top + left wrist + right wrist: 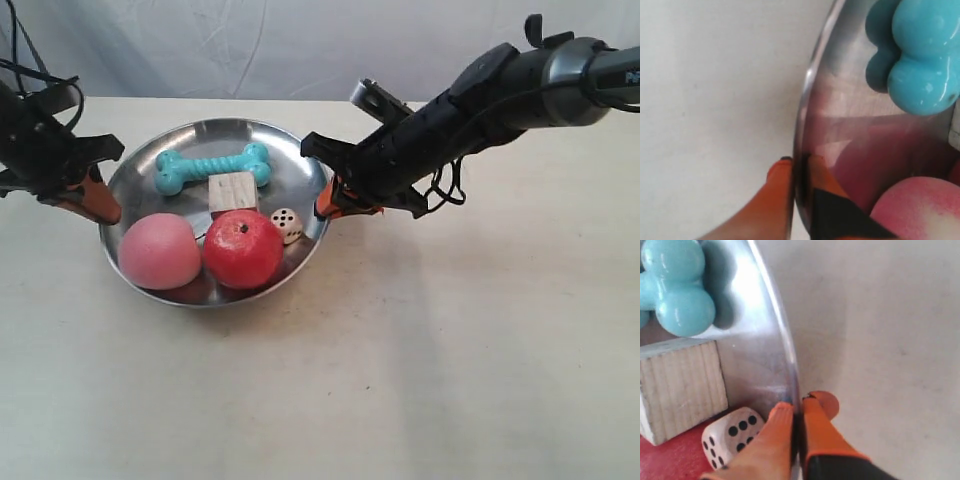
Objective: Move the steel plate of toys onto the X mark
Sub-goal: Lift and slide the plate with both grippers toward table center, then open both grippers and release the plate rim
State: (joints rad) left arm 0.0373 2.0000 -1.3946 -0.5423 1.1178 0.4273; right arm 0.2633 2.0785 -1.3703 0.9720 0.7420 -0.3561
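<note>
The steel plate (290, 160) is held up above the table's back left, holding a teal bone (212, 167), wooden cube (232, 191), white die (287, 224), red apple (243, 249) and pink ball (158, 252). My left gripper (799, 165) is shut on the plate's rim (802, 115), one orange finger (775, 200) outside and one inside. My right gripper (796, 407) is shut on the opposite rim (782, 340), beside the die (732, 435). In the exterior view the grippers (100, 205) (328, 203) clamp the plate's two sides. No X mark shows in any view.
Cream tabletop (450, 350) spreads in front of and to the right of the plate. A white cloth backdrop (300, 45) stands behind the table. Black cables (25, 60) hang at the upper left.
</note>
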